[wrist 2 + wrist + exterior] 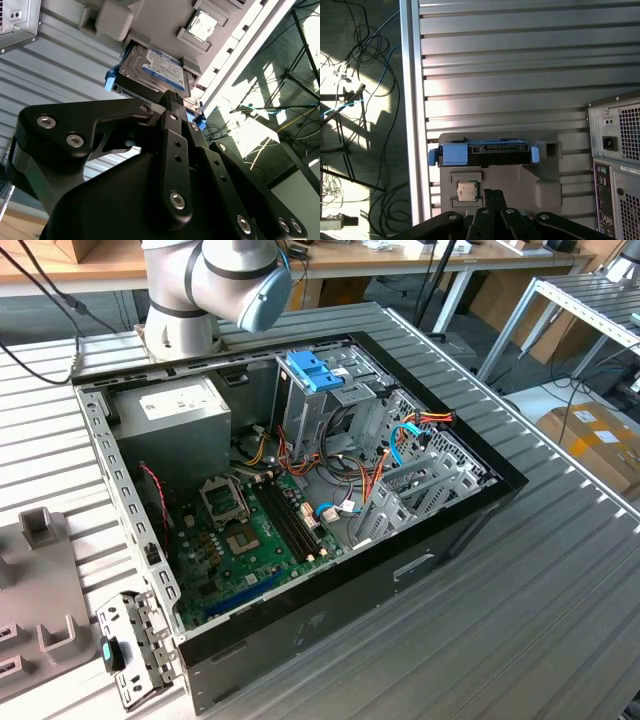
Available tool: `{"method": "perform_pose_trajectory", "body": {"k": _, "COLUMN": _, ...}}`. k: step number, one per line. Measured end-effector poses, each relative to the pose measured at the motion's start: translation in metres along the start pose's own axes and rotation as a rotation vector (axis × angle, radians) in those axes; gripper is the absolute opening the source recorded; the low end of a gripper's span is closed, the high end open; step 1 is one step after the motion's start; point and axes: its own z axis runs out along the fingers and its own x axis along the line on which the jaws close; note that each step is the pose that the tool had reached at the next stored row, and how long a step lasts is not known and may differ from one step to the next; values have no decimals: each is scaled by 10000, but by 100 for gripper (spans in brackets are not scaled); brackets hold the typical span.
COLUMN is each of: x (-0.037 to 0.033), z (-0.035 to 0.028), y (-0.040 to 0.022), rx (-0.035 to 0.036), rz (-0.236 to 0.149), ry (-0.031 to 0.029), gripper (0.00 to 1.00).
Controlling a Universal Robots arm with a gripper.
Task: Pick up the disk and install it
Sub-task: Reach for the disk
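Disk (pixel 484 153) sits in a grey holder (pixel 540 180) on the ribbed metal table (pixel 495 75), standing on its long edge, label facing sideways, blue rails along both long edges and blue tabs at the ends. Not lifted.

Gripper (pixel 492 192) hangs over the holder on the near side of the disk. In the first wrist view its tip is just short of the disk's edge, beside a small square chip (pixel 466 191) set in its own pocket of the holder.

In the second wrist view the gripper (pixel 172 96) overlaps the near rail of the disk (pixel 155 67). I can't say from this angle whether it touches.

Fingers look clenched together with nothing between them, as far as I can make out.

The back of the computer case (pixel 615 150) stands on the table, well apart from the holder.

In the exterior view the case (pixel 330 610) lies open on its side. The arm (pixel 215 280) shows behind it.
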Motion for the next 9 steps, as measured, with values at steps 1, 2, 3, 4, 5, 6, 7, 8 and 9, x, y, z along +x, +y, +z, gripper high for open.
{"method": "perform_pose_trajectory", "body": {"k": 1, "x": 2, "z": 2, "y": 17, "rx": 0, "rz": 0, "ry": 0, "gripper": 11}}
{"method": "perform_pose_trajectory", "body": {"k": 2, "x": 5, "z": 6, "y": 42, "rx": 0, "rz": -1, "ry": 0, "gripper": 11}}
{"method": "perform_pose_trajectory", "body": {"k": 3, "x": 9, "z": 8, "y": 66, "rx": 1, "rz": 0, "ry": 1, "gripper": 11}}
{"method": "perform_pose_trajectory", "body": {"k": 4, "x": 12, "z": 11, "y": 86, "rx": 0, "rz": 0, "ry": 0, "gripper": 11}}
{"method": "perform_pose_trajectory", "body": {"k": 5, "x": 16, "z": 14, "y": 115, "rx": 0, "rz": 1, "ry": 0, "gripper": 11}}
{"method": "perform_pose_trajectory", "body": {"k": 6, "x": 20, "z": 16, "y": 134, "rx": 0, "rz": 1, "ry": -1, "gripper": 11}}
{"method": "perform_pose_trajectory", "body": {"k": 7, "x": 24, "z": 18, "y": 156, "rx": 0, "rz": 0, "ry": 0, "gripper": 11}}
{"method": "perform_pose_trajectory", "body": {"k": 8, "x": 29, "z": 19, "y": 170, "rx": 0, "rz": 0, "ry": 0, "gripper": 11}}
{"method": "perform_pose_trajectory", "body": {"k": 9, "x": 46, "z": 24, "y": 190, "rx": 0, "rz": 0, "ry": 0, "gripper": 11}}
